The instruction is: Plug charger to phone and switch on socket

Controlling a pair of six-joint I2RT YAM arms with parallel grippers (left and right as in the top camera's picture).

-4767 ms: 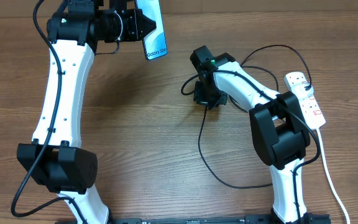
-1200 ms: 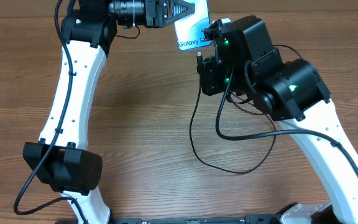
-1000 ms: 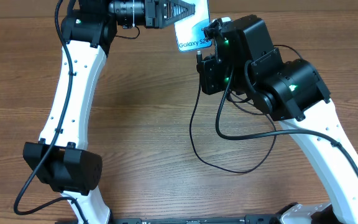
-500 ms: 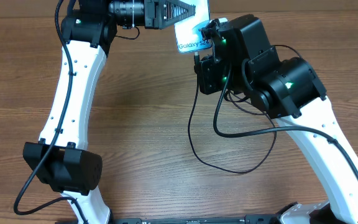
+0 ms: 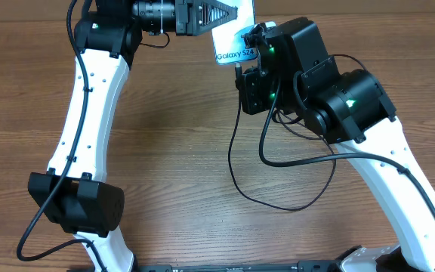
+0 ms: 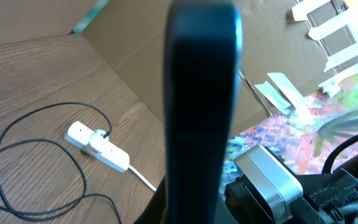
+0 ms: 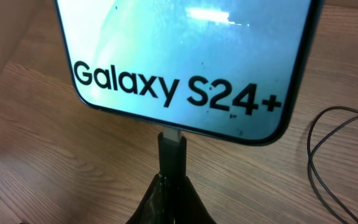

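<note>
LEFT ARM HOLDS, RIGHT ARM MEETS: The left arm (image 5: pixel 89 98) stretches its white links from a black joint well below and left of the phone (image 5: pixel 232 41) up to a black wrist level with it, the forearm turned sideways toward the phone. The left gripper (image 5: pixel 231 15) clamps the phone's far end, with the phone clear of the table. The right arm (image 5: pixel 387 174) climbs from below and right of the phone, bends at a bulky black joint showing a green light, and sets its wrist just right of the phone. The right gripper (image 7: pixel 171 198), fingers pinched on the connector of the charger (image 7: pixel 171 152), sits directly beneath the phone's lower edge, the connector tip touching that edge.
</note>
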